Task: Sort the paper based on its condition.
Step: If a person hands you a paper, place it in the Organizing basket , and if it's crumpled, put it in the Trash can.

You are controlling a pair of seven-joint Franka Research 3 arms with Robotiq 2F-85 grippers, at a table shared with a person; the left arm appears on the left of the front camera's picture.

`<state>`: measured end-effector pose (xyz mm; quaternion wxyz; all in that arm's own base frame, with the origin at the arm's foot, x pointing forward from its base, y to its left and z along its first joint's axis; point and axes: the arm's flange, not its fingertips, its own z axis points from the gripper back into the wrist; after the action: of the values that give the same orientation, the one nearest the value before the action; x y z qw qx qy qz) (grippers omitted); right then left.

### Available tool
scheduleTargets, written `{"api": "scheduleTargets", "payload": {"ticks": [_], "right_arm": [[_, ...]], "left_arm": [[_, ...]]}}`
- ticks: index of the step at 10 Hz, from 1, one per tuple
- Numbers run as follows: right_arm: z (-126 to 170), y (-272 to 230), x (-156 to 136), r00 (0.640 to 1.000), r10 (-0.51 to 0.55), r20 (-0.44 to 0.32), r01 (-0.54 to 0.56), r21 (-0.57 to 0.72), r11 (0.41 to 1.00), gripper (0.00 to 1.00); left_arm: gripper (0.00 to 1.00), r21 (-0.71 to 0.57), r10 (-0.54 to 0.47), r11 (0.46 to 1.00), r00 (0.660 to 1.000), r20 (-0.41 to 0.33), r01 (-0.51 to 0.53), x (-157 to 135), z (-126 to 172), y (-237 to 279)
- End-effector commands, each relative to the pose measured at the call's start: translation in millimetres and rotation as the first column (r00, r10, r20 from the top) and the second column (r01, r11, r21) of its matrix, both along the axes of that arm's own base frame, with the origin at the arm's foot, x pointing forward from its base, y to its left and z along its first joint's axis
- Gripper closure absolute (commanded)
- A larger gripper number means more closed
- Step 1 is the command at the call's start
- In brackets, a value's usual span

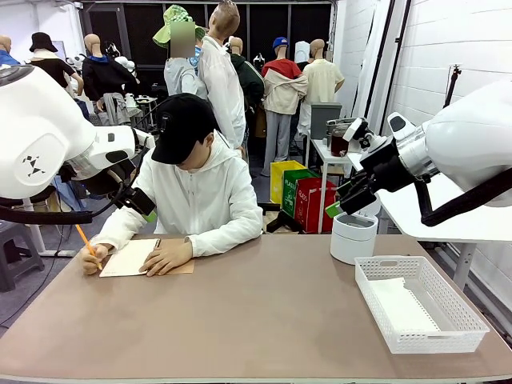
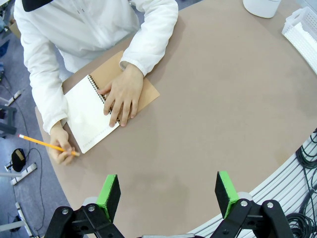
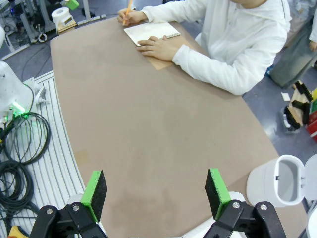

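Person (image 1: 200, 196) in white hoodie and black cap sits at far side of brown table (image 1: 264, 320), bent over an open spiral notebook (image 2: 91, 111) with brown kraft cover. One hand (image 2: 121, 95) lies flat across the binding; the other hand (image 2: 62, 148) holds an orange pencil (image 2: 47, 145) at the page edge. White lidded bin (image 1: 353, 237) stands at the far right of the table, just beside the white mesh basket (image 1: 472, 320) at right.

The paper (image 1: 402, 304), a white sheet, lies flat inside the basket.

Left gripper (image 2: 168, 193) hangs above the near table edge, green pads wide apart, nothing between them; notebook and both hands lie beyond it. Right gripper (image 3: 156, 191) likewise spread wide and empty over bare table, bin to its right. In the front view both arms are raised, well apart from the basket.
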<state>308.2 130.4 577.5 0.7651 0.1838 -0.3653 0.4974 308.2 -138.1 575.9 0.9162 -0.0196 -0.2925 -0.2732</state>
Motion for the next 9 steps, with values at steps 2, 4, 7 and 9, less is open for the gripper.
{"api": "scheduleTargets", "payload": {"ticks": [2, 4, 7, 9], "right_arm": [[-0.1, 0.3, 0.1, 1.000, 0.006, 0.003, -0.006, -0.004, 1.000, 0.00], [-0.1, 0.3, 0.1, 1.000, 0.006, 0.003, -0.006, -0.004, 1.000, 0.00], [-0.1, 0.3, 0.1, 1.000, 0.006, 0.003, -0.006, -0.004, 1.000, 0.00], [-0.1, 0.3, 0.1, 1.000, 0.006, 0.003, -0.006, -0.004, 1.000, 0.00]], "left_arm": [[0.00, -0.001, 0.000, 1.000, 1.000, -0.001, 0.000, -0.2, -0.3, 1.0], [0.00, -0.001, 0.000, 1.000, 1.000, -0.001, 0.000, -0.2, -0.3, 1.0], [0.00, -0.001, 0.000, 1.000, 1.000, -0.001, 0.000, -0.2, -0.3, 1.0], [0.00, -0.001, 0.000, 1.000, 1.000, -0.001, 0.000, -0.2, -0.3, 1.0]]}}
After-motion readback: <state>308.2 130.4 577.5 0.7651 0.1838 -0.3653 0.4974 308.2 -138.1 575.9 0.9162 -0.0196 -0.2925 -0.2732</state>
